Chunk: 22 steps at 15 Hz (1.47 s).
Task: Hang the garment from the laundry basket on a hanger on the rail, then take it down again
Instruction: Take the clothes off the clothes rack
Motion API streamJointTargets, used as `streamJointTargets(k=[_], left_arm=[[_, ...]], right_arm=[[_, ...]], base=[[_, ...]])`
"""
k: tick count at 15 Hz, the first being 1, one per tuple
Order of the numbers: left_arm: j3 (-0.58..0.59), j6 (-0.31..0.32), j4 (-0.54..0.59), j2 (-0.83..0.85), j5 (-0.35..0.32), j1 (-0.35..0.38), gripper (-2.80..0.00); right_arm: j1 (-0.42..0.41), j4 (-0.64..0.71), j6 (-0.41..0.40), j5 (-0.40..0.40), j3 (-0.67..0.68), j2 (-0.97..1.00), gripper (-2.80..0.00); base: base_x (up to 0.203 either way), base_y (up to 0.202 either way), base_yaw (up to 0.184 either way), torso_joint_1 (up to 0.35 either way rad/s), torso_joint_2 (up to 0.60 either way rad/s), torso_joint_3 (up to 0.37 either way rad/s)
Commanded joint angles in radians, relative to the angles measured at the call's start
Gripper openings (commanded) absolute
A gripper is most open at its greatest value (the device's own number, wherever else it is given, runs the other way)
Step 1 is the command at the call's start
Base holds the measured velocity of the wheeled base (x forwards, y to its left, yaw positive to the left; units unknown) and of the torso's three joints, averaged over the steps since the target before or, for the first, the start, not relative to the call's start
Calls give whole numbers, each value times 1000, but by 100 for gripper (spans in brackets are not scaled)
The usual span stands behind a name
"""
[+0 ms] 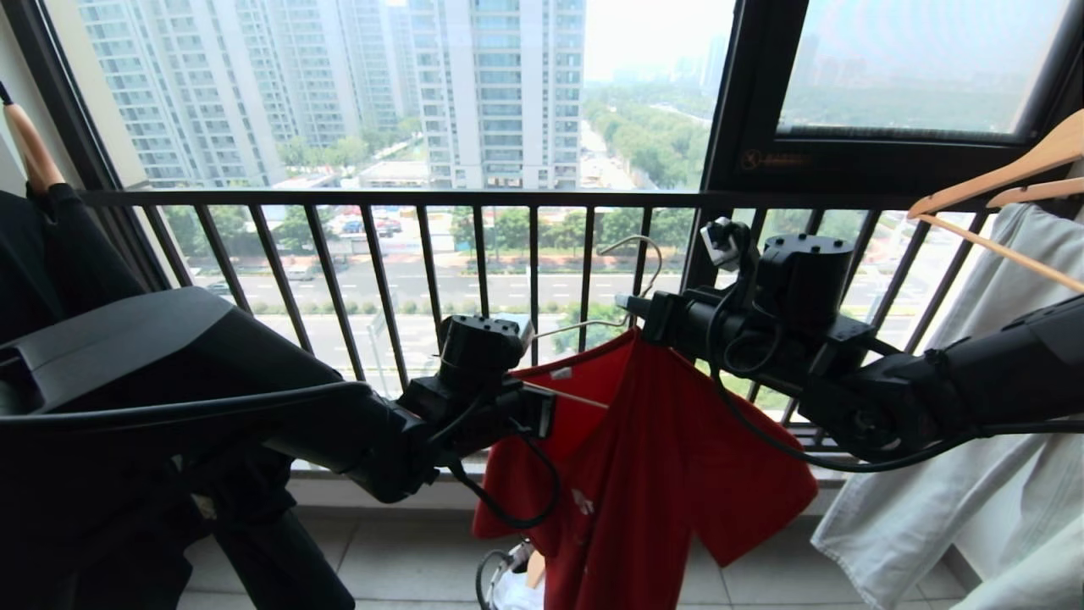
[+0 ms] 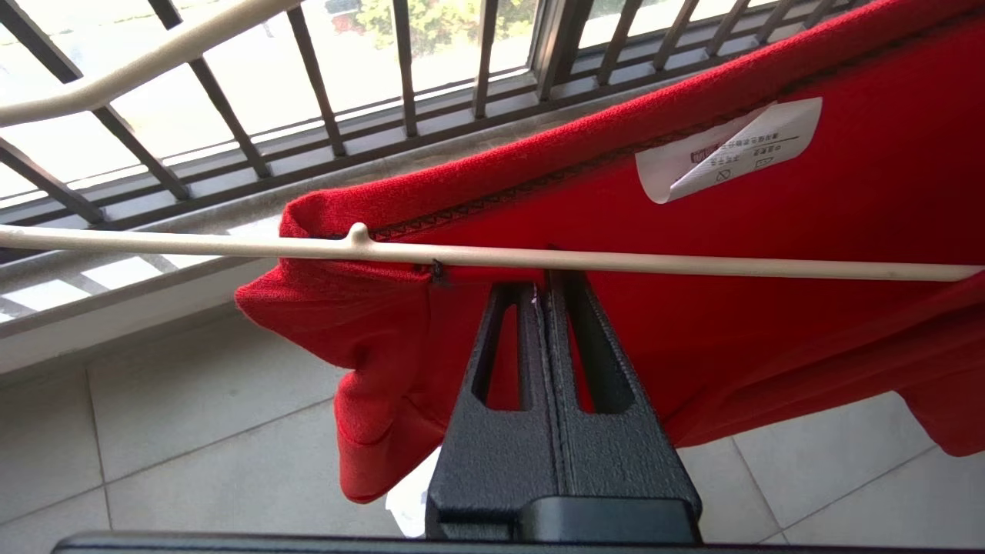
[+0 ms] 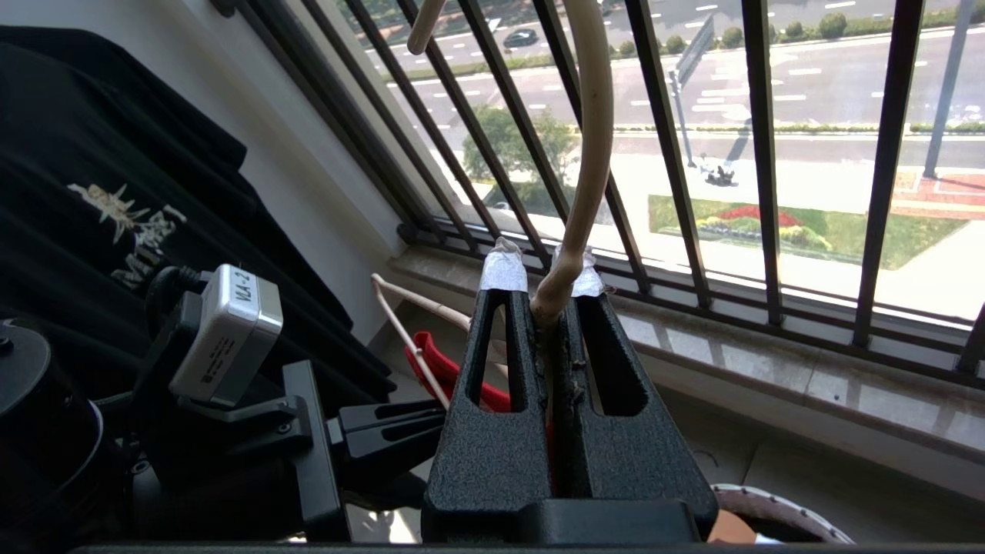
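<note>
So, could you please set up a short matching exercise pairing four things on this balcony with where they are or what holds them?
1. red T-shirt
2. white wire hanger
3. black T-shirt
4. wooden hanger

a. neck clamped in the right gripper
b. draped on the wire hanger
c. upper right, carrying pale trousers
d. hanging at far left

Pairs: 1-b, 2-a, 3-d, 4-c

The balcony railing (image 1: 474, 254) closes off everything just behind the hanger (image 1: 631, 280). Beside the hanger, black T-shirt (image 1: 51, 254) crowds one side, pale trousers (image 1: 974, 474) the other. Below the hanger, the red garment (image 1: 660, 474) hangs over the laundry basket on the tiled floor (image 1: 406, 559).
</note>
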Motion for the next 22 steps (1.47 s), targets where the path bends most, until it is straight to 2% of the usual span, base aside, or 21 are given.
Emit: streamJointTargets(k=[1, 3, 5, 7, 10, 11, 13, 16, 19, 22], left_arm=[[10, -15, -21, -15, -18, -1, -280], [58, -10, -70, -22, -75, -1, -280], [79, 18, -74, -18, -83, -1, -280], [89, 109, -74, -10, -85, 9, -280], [97, 164, -43, -23, -81, 34, -280], [82, 192, -42, -21, -62, 67, -280], [54, 205, -42, -32, -26, 117, -280], [31, 208, -41, -73, -24, 180, -280], [26, 238, -37, -65, -24, 218, -280], [21, 255, -40, -7, -23, 221, -280]], right_arm=[[0, -5, 23, 3, -11, 6, -280], [-1, -5, 26, 1, -23, 18, -280], [0, -5, 29, 1, -23, 18, -280], [-4, -5, 28, -7, -25, 15, -280], [-7, -5, 23, -28, -29, 9, -280], [-7, -5, 13, -33, -25, 7, -280], [-7, -3, -28, -49, -23, 11, -280], [-8, -5, -108, -104, -25, 34, -280], [-9, -5, -109, -106, -26, 31, -280], [-9, -5, -109, -108, -24, 22, -280]], base=[[0, 0, 0, 0, 0, 0], [0, 0, 0, 0, 0, 0], [0, 0, 0, 0, 0, 0], [0, 0, 0, 0, 0, 0], [0, 0, 0, 0, 0, 0], [0, 0, 0, 0, 0, 0], [0, 0, 0, 0, 0, 0], [0, 0, 0, 0, 0, 0], [0, 0, 0, 0, 0, 0], [0, 0, 0, 0, 0, 0]])
